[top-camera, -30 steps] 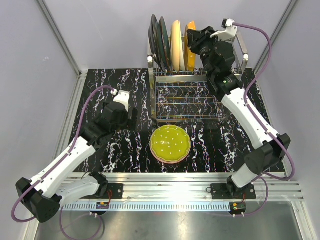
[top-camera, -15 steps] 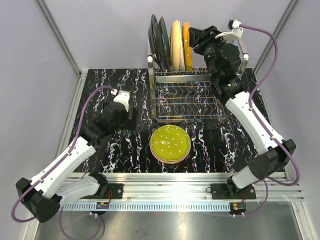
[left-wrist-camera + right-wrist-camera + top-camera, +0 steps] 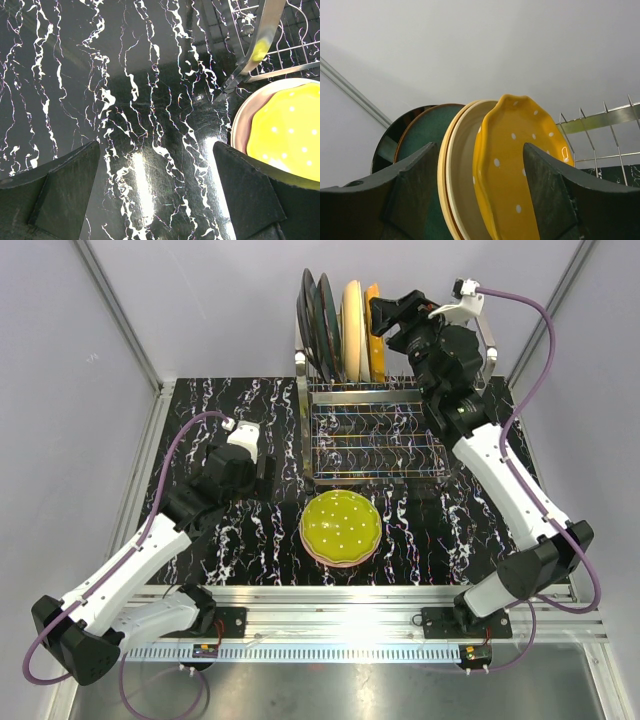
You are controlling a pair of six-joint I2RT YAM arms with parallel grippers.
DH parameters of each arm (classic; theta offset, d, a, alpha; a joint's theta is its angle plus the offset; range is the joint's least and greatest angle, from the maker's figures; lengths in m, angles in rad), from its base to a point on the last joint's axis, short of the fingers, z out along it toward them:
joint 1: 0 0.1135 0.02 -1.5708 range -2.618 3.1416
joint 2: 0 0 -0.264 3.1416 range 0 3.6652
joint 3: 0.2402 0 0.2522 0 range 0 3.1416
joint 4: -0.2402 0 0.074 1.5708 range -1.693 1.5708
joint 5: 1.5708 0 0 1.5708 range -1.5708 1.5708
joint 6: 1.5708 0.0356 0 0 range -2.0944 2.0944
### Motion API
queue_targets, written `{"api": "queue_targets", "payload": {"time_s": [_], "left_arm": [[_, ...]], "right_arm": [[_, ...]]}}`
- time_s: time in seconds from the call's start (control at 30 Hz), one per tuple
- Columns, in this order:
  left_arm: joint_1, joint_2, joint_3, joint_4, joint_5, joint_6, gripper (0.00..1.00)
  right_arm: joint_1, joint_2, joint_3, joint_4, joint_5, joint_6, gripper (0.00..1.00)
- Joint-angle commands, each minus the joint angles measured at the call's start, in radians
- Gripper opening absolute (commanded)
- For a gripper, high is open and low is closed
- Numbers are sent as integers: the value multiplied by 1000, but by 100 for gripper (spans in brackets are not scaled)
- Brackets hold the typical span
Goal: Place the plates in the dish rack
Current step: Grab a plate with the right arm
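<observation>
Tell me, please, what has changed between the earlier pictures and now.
The right gripper opened its jaws and let go of the orange plate, which tipped from its lean to stand upright beside the cream plate in the dish rack. The left gripper, open, and the green speckled plate in front of the rack stayed where they were.

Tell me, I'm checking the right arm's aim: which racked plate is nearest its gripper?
The orange white-dotted plate, rightmost of those standing in the dish rack; the cream and dark plates stand farther left.
</observation>
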Motion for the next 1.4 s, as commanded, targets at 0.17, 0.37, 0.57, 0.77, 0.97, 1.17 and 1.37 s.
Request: {"api": "queue_targets", "payload": {"time_s": [0.17, 0.37, 0.57, 0.77, 0.97, 1.17, 1.37], "left_arm": [[4, -26, -8, 42, 6, 5, 99], [7, -10, -12, 51, 24, 3, 99], [13, 16, -6, 42, -8, -9, 99], [41, -15, -11, 50, -64, -18, 99], [43, -52, -21, 56, -132, -17, 99], [44, -49, -15, 47, -149, -21, 99], [44, -67, -18, 44, -143, -30, 99]], "right_arm": [[5, -210, -4, -59, -74, -103, 78], [3, -354, -78, -171, -253, -123, 71], [66, -544, -361, -215, -526, -169, 60], [260, -710, -568, -348, -407, -234, 58], [298, -839, -870, -319, -464, -110, 56], [463, -753, -1023, -243, -330, -47, 55], [551, -553, -1004, -214, -108, -25, 55]]}}
